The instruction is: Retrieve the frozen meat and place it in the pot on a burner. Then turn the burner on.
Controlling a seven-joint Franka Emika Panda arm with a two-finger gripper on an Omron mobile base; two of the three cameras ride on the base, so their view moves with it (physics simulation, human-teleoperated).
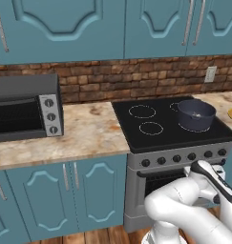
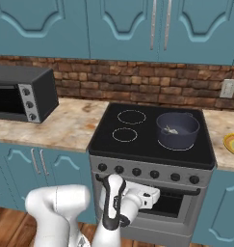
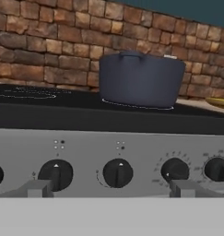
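The pot (image 1: pixel 196 114) (image 2: pixel 177 130) (image 3: pixel 141 79), dark blue-grey and deep, stands on the right front burner of the black stovetop (image 1: pixel 160 136). A small pale lump (image 2: pixel 172 129) lies inside it; it looks like the frozen meat. My gripper (image 3: pixel 112 189) is open, its fingertips (image 3: pixel 37 188) spread wide with nothing between them. It hangs low in front of the stove, level with the row of knobs and facing one middle knob (image 3: pixel 117 173). In the right base view the hand (image 2: pixel 148 197) points toward the stove front below the knobs (image 2: pixel 136 171).
A dark toaster oven (image 1: pixel 24 107) sits on the counter left of the stove. A yellow plate (image 2: pixel 233 143) lies on the counter to the right. Blue cabinets hang above, and a brick wall with an outlet (image 1: pixel 210 74) runs behind.
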